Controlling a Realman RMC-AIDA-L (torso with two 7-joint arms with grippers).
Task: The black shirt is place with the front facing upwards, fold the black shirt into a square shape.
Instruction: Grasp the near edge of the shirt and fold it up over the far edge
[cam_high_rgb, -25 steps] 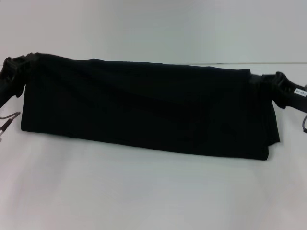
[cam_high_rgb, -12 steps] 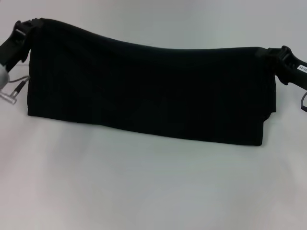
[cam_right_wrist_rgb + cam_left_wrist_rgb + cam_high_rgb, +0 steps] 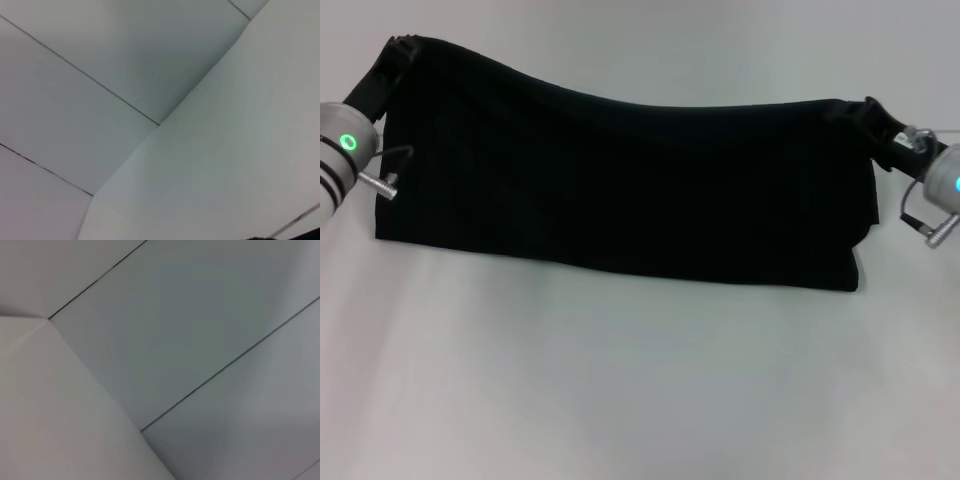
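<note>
The black shirt (image 3: pixel 620 180) hangs as a wide folded band above the white table (image 3: pixel 620 380), stretched between both arms in the head view. My left gripper (image 3: pixel 402 48) is shut on its upper left corner, held higher than the other side. My right gripper (image 3: pixel 855 108) is shut on the upper right corner. The top edge sags from left down toward the right. The lower edge hangs just over the table. No lettering shows on the cloth. Both wrist views show only pale wall and ceiling panels.
The white table spreads out in front of and under the shirt. Silver wrist housings with a green and a blue light show at the left edge (image 3: pixel 340 155) and the right edge (image 3: pixel 945 190).
Both grippers have risen and moved away from me with the shirt, the left more than the right. The lower edge lifted, and the silver wrists came into view.
</note>
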